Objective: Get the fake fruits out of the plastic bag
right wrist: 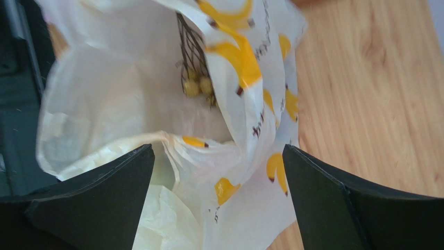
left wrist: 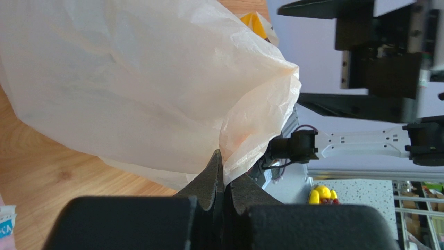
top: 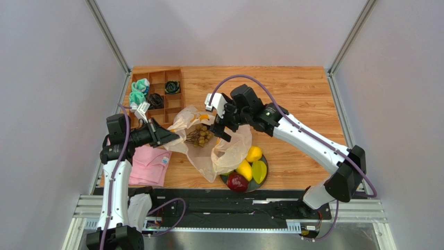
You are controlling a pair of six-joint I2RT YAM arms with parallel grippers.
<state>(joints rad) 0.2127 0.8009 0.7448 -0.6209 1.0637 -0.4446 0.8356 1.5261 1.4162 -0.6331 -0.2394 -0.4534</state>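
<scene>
Fruit removal partly done; left jaws clenched on the bag, right jaws released over its mouth.

Left jaws: fully closed, pinching a fold of the crinkly translucent cream-white plastic bag (left wrist: 156,78) printed with orange-yellow bananas; right jaws: spread wide, grasping nothing, poised over the open bag mouth, contact with the plastic cannot be told; inside the bag: a bunch of small pale plastic grapes on dark stems (right wrist: 195,86); beside the bag, on the dark round plate (top: 250,188): glossy yellow lemon (top: 254,153), yellow mango (top: 244,169), green pear (top: 259,172), dark red apple (top: 237,182), another green fruit; plate and bag rest on the wooden tabletop (top: 302,94); judgement: five fruits out, at least the grape bunch left; the bag's other contents hidden.
</scene>
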